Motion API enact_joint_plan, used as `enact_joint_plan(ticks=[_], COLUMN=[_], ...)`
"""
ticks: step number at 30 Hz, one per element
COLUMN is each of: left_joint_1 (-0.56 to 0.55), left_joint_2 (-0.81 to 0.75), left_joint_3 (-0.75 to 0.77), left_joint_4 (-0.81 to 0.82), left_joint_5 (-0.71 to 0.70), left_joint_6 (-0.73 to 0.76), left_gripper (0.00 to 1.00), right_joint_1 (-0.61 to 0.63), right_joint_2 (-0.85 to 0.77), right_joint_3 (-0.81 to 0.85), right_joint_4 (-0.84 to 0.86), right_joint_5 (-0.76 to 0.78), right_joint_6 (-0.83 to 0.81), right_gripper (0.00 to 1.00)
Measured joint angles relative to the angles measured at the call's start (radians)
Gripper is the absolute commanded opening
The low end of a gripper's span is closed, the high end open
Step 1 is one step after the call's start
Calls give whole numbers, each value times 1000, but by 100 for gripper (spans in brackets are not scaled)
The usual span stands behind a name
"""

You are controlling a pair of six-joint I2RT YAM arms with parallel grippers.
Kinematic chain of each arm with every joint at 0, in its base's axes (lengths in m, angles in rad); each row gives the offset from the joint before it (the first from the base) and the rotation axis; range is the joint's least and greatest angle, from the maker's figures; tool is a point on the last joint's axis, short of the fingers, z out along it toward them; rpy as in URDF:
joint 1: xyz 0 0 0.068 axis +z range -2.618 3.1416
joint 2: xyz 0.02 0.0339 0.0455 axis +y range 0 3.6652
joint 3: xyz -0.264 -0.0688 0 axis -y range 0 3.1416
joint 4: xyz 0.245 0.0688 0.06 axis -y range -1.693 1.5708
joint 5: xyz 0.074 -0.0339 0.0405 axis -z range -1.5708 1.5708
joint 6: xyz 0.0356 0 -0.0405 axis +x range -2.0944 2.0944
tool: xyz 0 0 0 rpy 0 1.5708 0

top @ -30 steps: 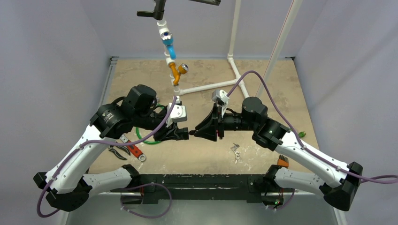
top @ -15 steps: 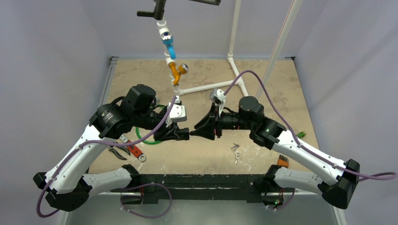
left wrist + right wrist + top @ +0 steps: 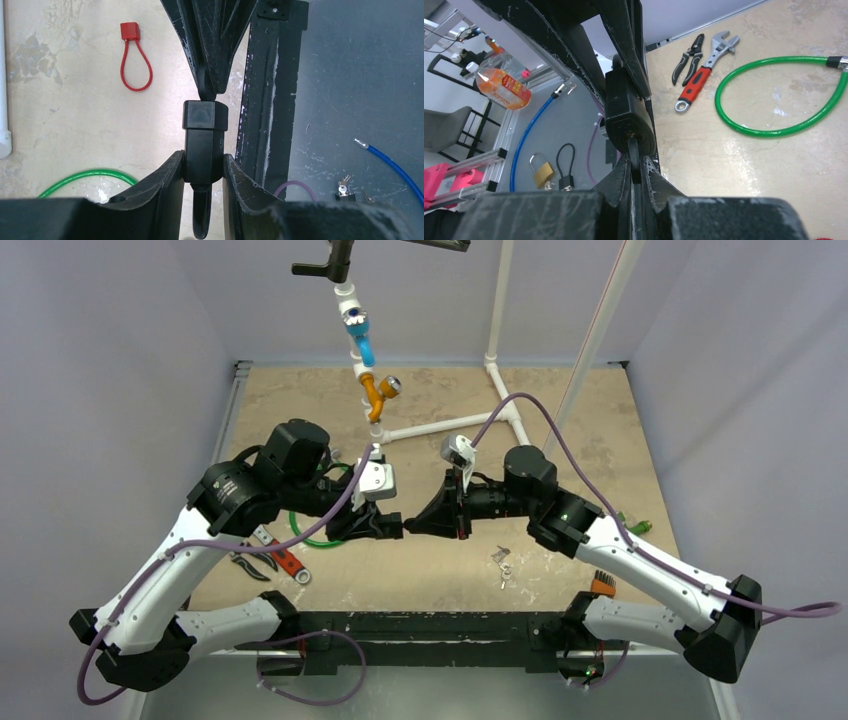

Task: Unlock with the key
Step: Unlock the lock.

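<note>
My left gripper (image 3: 385, 528) is shut on a black padlock (image 3: 204, 142), held above the table's near middle; its shackle hangs down between my fingers (image 3: 167, 175). My right gripper (image 3: 418, 527) faces it tip to tip and is shut on a black key (image 3: 634, 159). In the right wrist view the key's blade sits in the keyhole at the bottom of the padlock (image 3: 626, 116). In the left wrist view the right gripper's fingers (image 3: 212, 45) come down onto the padlock's end.
A green cable loop (image 3: 318, 530), red-handled wrench (image 3: 283, 558) and black pliers (image 3: 250, 565) lie at the left. A bunch of small keys (image 3: 501, 558) lies near right. A red cable lock (image 3: 134, 60) lies on the table. A white pipe frame with valves (image 3: 372, 390) stands behind.
The right arm's wrist has rolled and its body has shifted slightly left, while both grippers stay tip to tip. The left arm has barely moved.
</note>
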Motion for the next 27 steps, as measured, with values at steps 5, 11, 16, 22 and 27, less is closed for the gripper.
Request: enact_joint_plan(ticks=[5, 11, 16, 22, 27], left_joint_1=[0, -6, -68, -134, -143], left_joint_2=[-1, 1, 11, 26, 24], left_joint_3=[1, 20, 33, 34, 34], left_joint_4=[-4, -32, -94, -106, -90], left_joint_5=[2, -22, -135, -240, -269], left_joint_6=[3, 51, 118, 183, 205], left_gripper=[0, 0, 0, 0, 0], right_joint_1=[0, -12, -20, -33, -44], right_joint_2=[0, 39, 120, 150, 149], right_joint_3=[-2, -7, -5, -2, -2], right_joint_4=[16, 70, 108, 110, 118], right_joint_5=[-19, -53, -111, -137, -136], right_joint_6=[16, 105, 186, 253, 279], right_gripper=[0, 0, 0, 0, 16])
